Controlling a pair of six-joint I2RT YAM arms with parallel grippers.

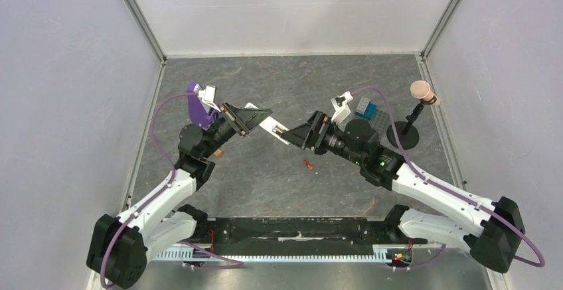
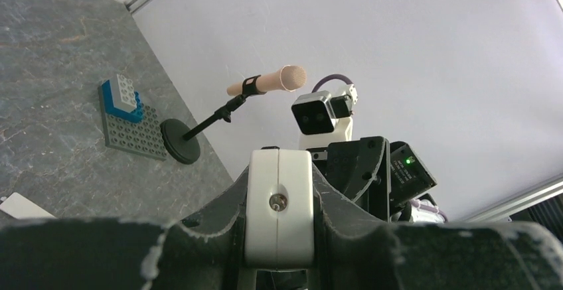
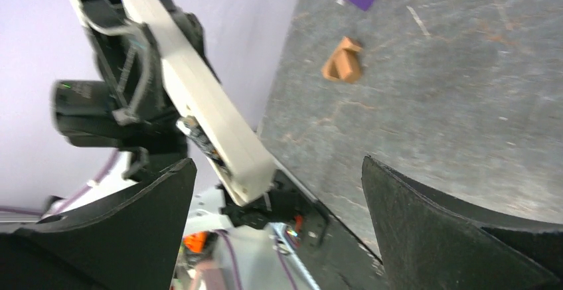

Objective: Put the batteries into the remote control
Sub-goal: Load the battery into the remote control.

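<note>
Remote control [image 1: 275, 128]: held clear of the table [image 1: 265, 184] near its centre. In the top view its long axis runs from upper left to lower right. The held end is toward the left arm, and the free end points at the right gripper [image 1: 297, 133].

Left gripper [image 1: 261, 116]: pinched on the remote. In your left wrist view the white end face [image 2: 279, 207] sits squeezed between the two fingers [image 2: 199, 237].

Right gripper: spread wide. In its wrist view the fingers [image 3: 133, 230] stand well apart, and the remote's free end [image 3: 249, 170] hangs in the gap, touching neither as far as you can see.

A dark piece [image 3: 199, 137] lies along the remote's lower face. The view is blurred there, so you cannot tell whether it is a battery.

Red-orange battery [image 1: 308, 164]: lying flat on the table, near and just toward the bases from the right gripper. Nothing holds it.

Around:
- A purple stand [image 1: 196, 106] rises beside the left wrist.
- A small brown block [image 1: 217, 152] lies just beside the left arm.
- A white strip [image 2: 18, 206] lies flat on the table at the edge of the left wrist view.
- A stack of toy bricks [image 1: 366, 109] sits on a grey plate behind the right wrist.
- A microphone [image 1: 422, 91] on a round-based stand [image 1: 403, 137] is at the right wall, well apart from the remote.
</note>
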